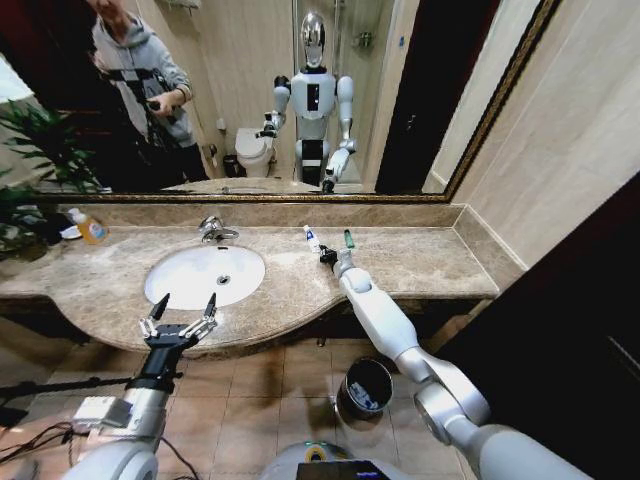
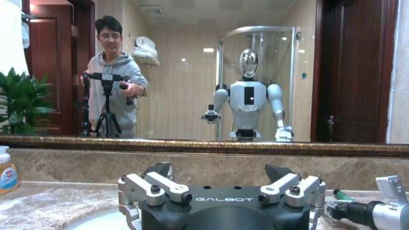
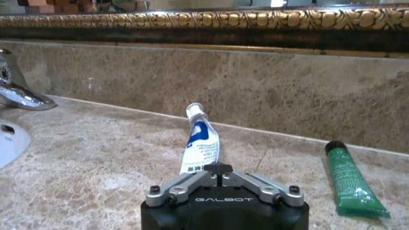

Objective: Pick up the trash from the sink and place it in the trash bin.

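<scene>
The white oval sink (image 1: 190,285) is set into the brown marble counter, and its basin looks bare apart from the drain. The trash lies on the counter to the sink's right: a white tube with blue marks (image 1: 312,238) (image 3: 199,139) and a green tube (image 1: 349,238) (image 3: 350,184). My right gripper (image 1: 328,257) (image 3: 219,168) is low over the counter, its fingers pinched together on the white tube's near end. My left gripper (image 1: 181,312) (image 2: 219,168) hovers open at the counter's front edge, just before the sink. The dark trash bin (image 1: 365,388) stands on the floor below.
A chrome faucet (image 1: 213,230) rises behind the sink. A soap bottle (image 1: 90,228) sits at the counter's back left, beside a plant (image 1: 30,150). A gold-framed mirror backs the counter. The wall closes in on the right.
</scene>
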Robot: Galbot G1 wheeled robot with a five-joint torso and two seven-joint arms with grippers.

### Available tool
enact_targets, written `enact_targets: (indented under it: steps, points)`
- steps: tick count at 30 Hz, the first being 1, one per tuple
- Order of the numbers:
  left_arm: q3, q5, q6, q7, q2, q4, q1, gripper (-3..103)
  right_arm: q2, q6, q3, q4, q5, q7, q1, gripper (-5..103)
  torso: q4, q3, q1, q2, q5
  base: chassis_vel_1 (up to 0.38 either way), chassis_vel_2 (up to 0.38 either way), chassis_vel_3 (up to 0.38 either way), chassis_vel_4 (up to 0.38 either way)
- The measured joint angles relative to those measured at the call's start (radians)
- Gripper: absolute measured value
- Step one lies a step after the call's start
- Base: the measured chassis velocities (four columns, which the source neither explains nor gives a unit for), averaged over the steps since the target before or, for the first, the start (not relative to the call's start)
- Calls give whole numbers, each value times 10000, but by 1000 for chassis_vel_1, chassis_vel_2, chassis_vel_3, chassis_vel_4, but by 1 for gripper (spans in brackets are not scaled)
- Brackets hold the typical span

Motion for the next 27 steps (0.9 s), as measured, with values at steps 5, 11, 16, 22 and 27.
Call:
enact_targets:
  steps: [5, 11, 16, 22, 27]
  points:
    - [0, 0, 0, 0, 0, 0, 0, 100, -157, 12, 142, 280, 117, -24, -84, 0, 0, 0, 0, 0, -1, 0, 0, 0, 0]
    - [0, 0, 0, 0, 0, 0, 0, 100, -695, -61, 310, 1325, 156, -144, -545, 0, -1, 1, 0, 0, 1, 0, 0, 0, 0]
    - [0, 0, 0, 1, 0, 0, 0, 100, -1315, -230, 518, 2659, 217, -143, -1110, 0, 0, 0, 0, 0, 0, 0, 0, 0, 0]
    - [0, 0, 0, 6, 1, 0, 1, 100, -2677, -565, 1253, 5456, 652, -64, -2848, 0, 1, -1, -1, 1, 0, 0, 0, 0, 0]
    - [-2, 0, 0, -3, 0, 0, 0, 100, -3558, -582, 2342, 7614, 936, -139, -5178, 0, -6, -1, -2, 1, 1, 0, 0, 0, 0]
